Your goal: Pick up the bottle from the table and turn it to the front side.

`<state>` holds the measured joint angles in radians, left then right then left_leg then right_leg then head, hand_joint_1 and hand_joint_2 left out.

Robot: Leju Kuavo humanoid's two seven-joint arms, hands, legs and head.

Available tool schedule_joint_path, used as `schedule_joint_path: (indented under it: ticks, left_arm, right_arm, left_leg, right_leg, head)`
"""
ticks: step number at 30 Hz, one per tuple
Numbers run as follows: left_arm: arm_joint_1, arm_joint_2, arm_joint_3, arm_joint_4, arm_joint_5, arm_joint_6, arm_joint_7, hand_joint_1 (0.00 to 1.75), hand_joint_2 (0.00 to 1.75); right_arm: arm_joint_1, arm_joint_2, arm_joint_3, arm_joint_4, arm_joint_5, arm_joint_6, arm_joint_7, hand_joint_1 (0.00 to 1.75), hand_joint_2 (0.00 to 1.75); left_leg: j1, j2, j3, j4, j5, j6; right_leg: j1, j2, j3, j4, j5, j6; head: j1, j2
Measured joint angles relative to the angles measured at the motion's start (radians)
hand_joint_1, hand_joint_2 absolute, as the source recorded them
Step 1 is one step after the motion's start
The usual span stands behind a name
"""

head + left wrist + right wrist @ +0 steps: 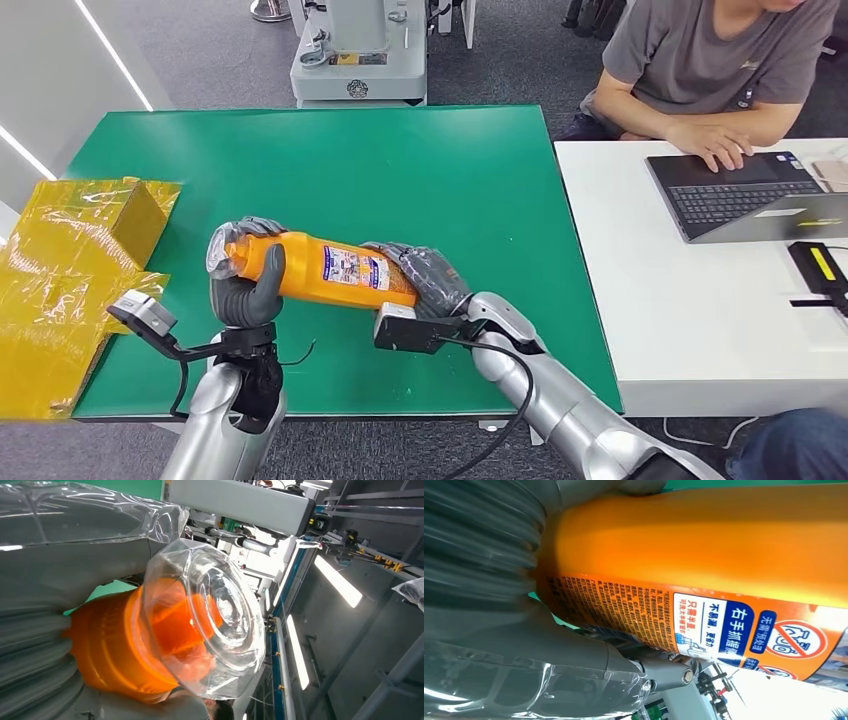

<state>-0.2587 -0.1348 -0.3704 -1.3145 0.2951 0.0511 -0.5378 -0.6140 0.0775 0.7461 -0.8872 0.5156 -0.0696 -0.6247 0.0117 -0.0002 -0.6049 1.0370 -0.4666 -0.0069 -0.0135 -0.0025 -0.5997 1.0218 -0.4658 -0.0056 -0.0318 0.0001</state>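
Two hands hold the orange bottle (325, 270) on its side above the green table (400, 170): the left hand (245, 290) grips its capped end, the right hand (425, 280) wraps its base. Yellow crinkled wrapping (70, 270) lies at the table's left edge. A person (700, 70) types on a laptop (735, 190) at the white desk (650, 300) just beside.

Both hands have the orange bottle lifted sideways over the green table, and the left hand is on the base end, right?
Not quite. The head view shows the left hand gripping the clear-capped end of the orange bottle; the right hand holds the base end. It is held sideways over the green table.
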Motion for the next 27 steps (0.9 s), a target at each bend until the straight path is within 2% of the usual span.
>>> schedule_joint_path:
  ticks: [9, 10, 13, 14, 22, 27]
  left_arm:
    - [-0.006, -0.002, -0.001, 0.007, 0.003, 0.0, -0.005, 1.75, 1.75]
    - [-0.006, -0.002, -0.001, 0.008, 0.004, 0.0, -0.006, 1.75, 1.75]
    - [-0.007, -0.002, -0.002, 0.01, 0.004, 0.001, -0.007, 1.75, 1.75]
    - [-0.007, -0.002, -0.002, 0.011, 0.004, 0.001, -0.008, 1.75, 1.75]
    - [-0.007, 0.01, 0.006, 0.013, 0.003, 0.027, -0.011, 1.75, 1.75]
    - [-0.005, 0.017, 0.009, 0.013, 0.009, 0.057, -0.02, 1.75, 1.75]
  right_arm:
    - [-0.003, 0.002, 0.002, 0.012, -0.002, -0.002, 0.002, 1.74, 1.75]
    - [-0.004, 0.002, 0.002, 0.014, -0.002, -0.003, 0.002, 1.55, 1.75]
    - [-0.005, 0.003, 0.002, 0.017, -0.002, -0.007, 0.005, 0.25, 1.75]
    - [-0.005, 0.003, 0.002, 0.018, -0.002, -0.009, 0.007, 0.0, 1.75]
    - [-0.005, 0.003, -0.009, 0.012, -0.014, -0.079, 0.052, 0.0, 1.75]
    - [0.016, 0.001, -0.032, -0.042, -0.046, -0.118, 0.059, 0.0, 1.75]
  left_leg:
    - [0.0, 0.0, 0.0, 0.0, 0.0, 0.0]
    - [0.0, 0.0, 0.0, 0.0, 0.0, 0.0]
    - [0.0, 0.0, 0.0, 0.0, 0.0, 0.0]
    - [0.0, 0.0, 0.0, 0.0, 0.0, 0.0]
    - [0.0, 0.0, 0.0, 0.0, 0.0, 0.0]
    - [0.0, 0.001, 0.0, 0.0, 0.0, 0.0]
  right_leg:
    - [0.0, 0.0, 0.0, 0.0, 0.0, 0.0]
    - [0.0, 0.0, 0.0, 0.0, 0.0, 0.0]
    - [0.0, 0.0, 0.0, 0.0, 0.0, 0.0]
    - [0.0, 0.0, 0.0, 0.0, 0.0, 0.0]
    - [0.0, 0.0, 0.0, 0.0, 0.0, 0.0]
    - [0.0, 0.001, 0.0, 0.0, 0.0, 0.0]
  head:
    - [0.0, 0.0]
    - [0.0, 0.0]
    - [0.0, 0.0]
    - [0.0, 0.0]
    - [0.0, 0.0]
    - [0.0, 0.0]
